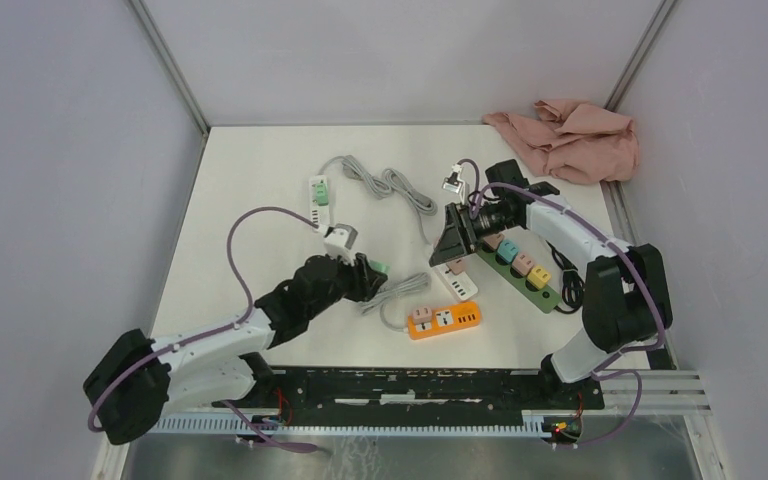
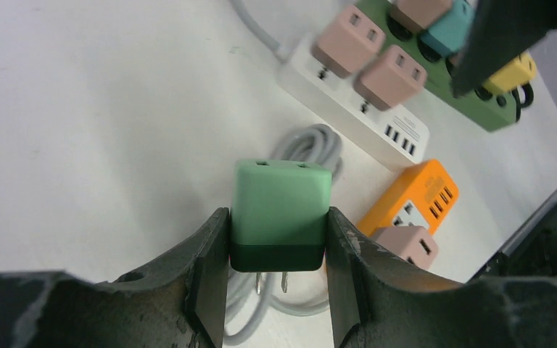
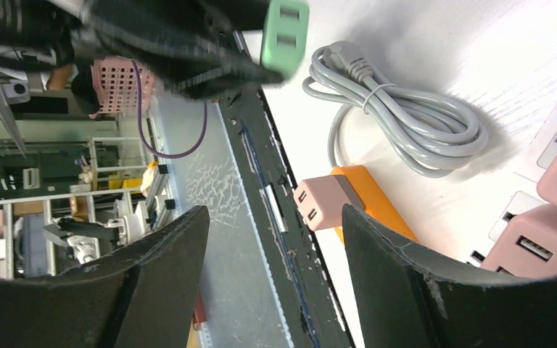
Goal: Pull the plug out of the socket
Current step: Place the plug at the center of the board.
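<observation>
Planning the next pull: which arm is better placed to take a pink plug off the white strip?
Right: the right fingers are open, empty, near the white strip; left fingers grip the green plug.

A robotics lab is shown: a white counter (image 1: 260,180) is enclosed by plain grey panels (image 1: 60,150), and cluttered equipment racks (image 3: 43,181) are seen beyond.

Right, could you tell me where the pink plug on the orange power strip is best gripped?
Grip the pink plug by its boxy body, jaws across two opposite flat sides, probably coming straight down: it stands upright out of the orange power strip at one end.
</observation>
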Controlling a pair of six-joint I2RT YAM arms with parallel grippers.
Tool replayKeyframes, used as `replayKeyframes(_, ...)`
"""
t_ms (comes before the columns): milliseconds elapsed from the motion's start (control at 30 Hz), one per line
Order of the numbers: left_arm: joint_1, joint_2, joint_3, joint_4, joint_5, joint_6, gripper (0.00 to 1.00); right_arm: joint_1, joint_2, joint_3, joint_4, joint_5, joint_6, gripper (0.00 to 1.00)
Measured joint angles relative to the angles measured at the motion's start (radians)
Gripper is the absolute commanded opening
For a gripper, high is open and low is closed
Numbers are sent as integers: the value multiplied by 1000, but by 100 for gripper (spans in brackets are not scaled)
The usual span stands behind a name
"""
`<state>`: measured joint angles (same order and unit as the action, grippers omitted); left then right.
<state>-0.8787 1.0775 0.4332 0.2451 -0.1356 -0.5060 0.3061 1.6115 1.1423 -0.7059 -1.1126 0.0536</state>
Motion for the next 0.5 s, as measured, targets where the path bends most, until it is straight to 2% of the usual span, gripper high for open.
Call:
replayKeyframes(267,269,-299,-184,11,19,-88,3,-2,-42,2,-60,16,-113,73)
replayKeyframes(500,597,-385,-248,16,117,-168,3,-9,-43,2,-80,23,-142,73)
